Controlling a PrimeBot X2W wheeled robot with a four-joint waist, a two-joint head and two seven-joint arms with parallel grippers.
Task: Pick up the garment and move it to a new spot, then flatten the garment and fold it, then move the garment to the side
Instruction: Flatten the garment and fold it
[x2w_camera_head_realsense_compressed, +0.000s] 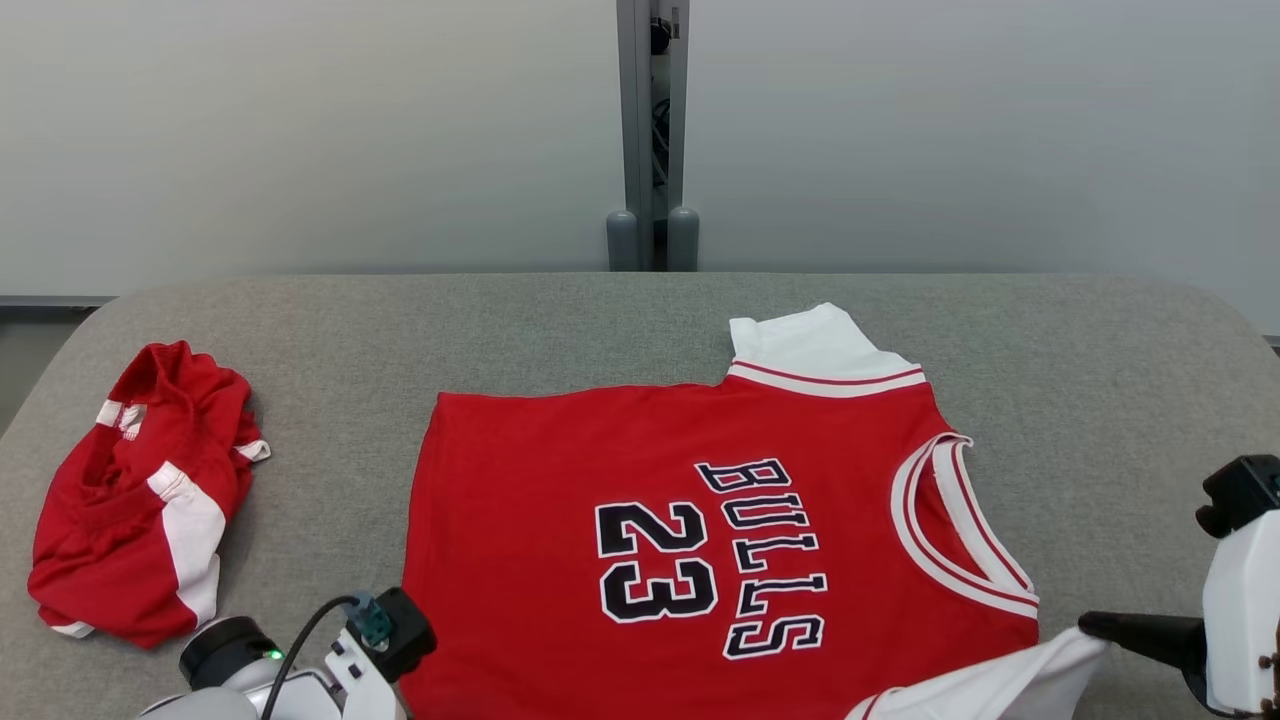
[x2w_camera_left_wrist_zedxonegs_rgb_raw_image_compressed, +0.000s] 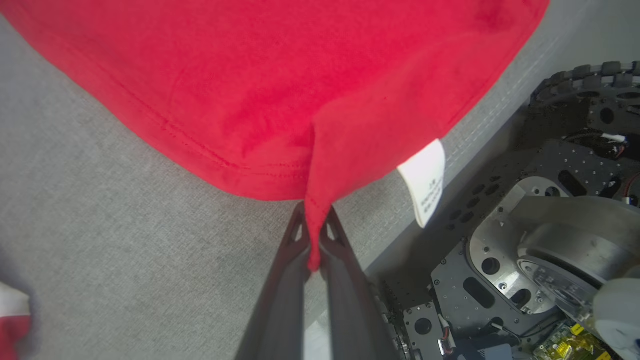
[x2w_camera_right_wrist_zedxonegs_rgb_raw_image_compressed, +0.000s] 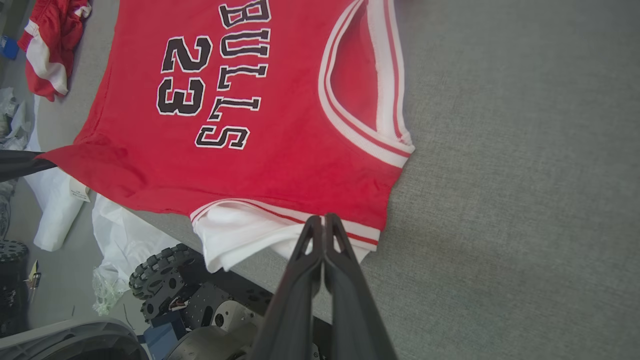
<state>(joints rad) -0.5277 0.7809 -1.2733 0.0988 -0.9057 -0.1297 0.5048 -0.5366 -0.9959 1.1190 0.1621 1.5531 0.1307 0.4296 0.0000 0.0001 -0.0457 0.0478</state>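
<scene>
Both my pincers are closed on cloth. My left pincer (x2w_camera_left_wrist_zedxonegs_rgb_raw_image_compressed: 312, 227) pinches a small peak at the hem corner of the red cotton basketball jersey (x2w_camera_head_realsense_compressed: 700, 520) with white sleeves and black "BULLS 23" lettering. My right pincer (x2w_camera_right_wrist_zedxonegs_rgb_raw_image_compressed: 324, 225) is clamped on the outer corner of the near white sleeve (x2w_camera_right_wrist_zedxonegs_rgb_raw_image_compressed: 235, 237). The jersey lies printed side up across the grey felt-covered table (x2w_camera_head_realsense_compressed: 600, 320), mostly flat. Its near side is held up at or just over the table's near edge — the small white care label (x2w_camera_left_wrist_zedxonegs_rgb_raw_image_compressed: 427, 182) hangs past that edge, above my dark wheeled base (x2w_camera_right_wrist_zedxonegs_rgb_raw_image_compressed: 160, 272).

I judge this to be the fold itself, already under way. To do it well I would hold the two grips level with each other and draw them apart along the near edge. That should take out the slack ridge running up from my left fingertips. The left bite is thin — just a fold of hem — so I should pull gently rather than jerk, or it may slip free. The near sleeve is held out from the body in my right pincer and wants laying out with the fold. I would set the near edge over onto the jersey, away from the wheels. I would also work well clear of the crumpled red-and-white garment (x2w_camera_head_realsense_compressed: 140, 500) at the table's left end.
</scene>
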